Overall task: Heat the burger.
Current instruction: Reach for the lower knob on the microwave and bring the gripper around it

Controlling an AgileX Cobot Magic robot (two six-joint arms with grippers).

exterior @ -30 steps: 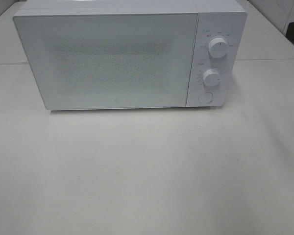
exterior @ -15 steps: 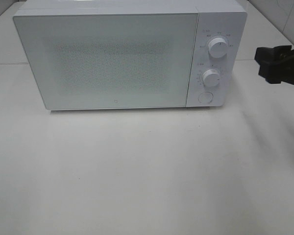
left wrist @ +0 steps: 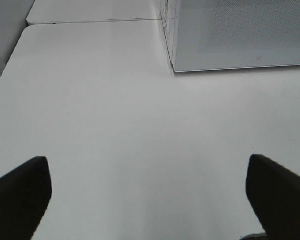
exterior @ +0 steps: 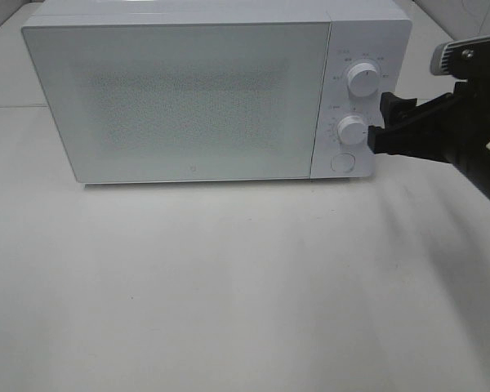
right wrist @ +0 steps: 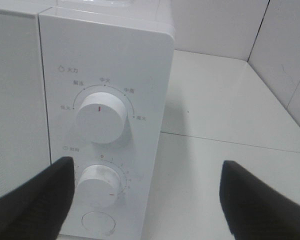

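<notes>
**While the oven door is shut, the right gripper stands at the lower dial**

Although all three views were searched, the burger shows in none of them, so I cannot tell where it is. The oven's door is closed and its glass is too cloudy to see through.

Seen only by its own wrist camera, the left gripper [left wrist: 147, 165] hangs over the bare white table [exterior: 229, 286]. Its two black fingers [left wrist: 20, 192] are wide apart and nothing is between them.

At 12 o'clock on the table stands the white box-shaped microwave oven [exterior: 188, 98]. Its large, grey-speckled door [exterior: 180, 102] fills most of the front.

At 3 o'clock from the door is the control panel. It has a white round upper dial [exterior: 364, 79], and a white round lower dial [exterior: 353, 130] at 6 o'clock from it. A flat round button [exterior: 341, 162] is lowest.

The black right gripper [exterior: 381, 122] comes in from 3 o'clock and points at the lower dial. Its fingers [right wrist: 35, 197] are spread, one on each side of this dial, and they grip nothing. I cannot tell if a fingertip touches the panel.
</notes>
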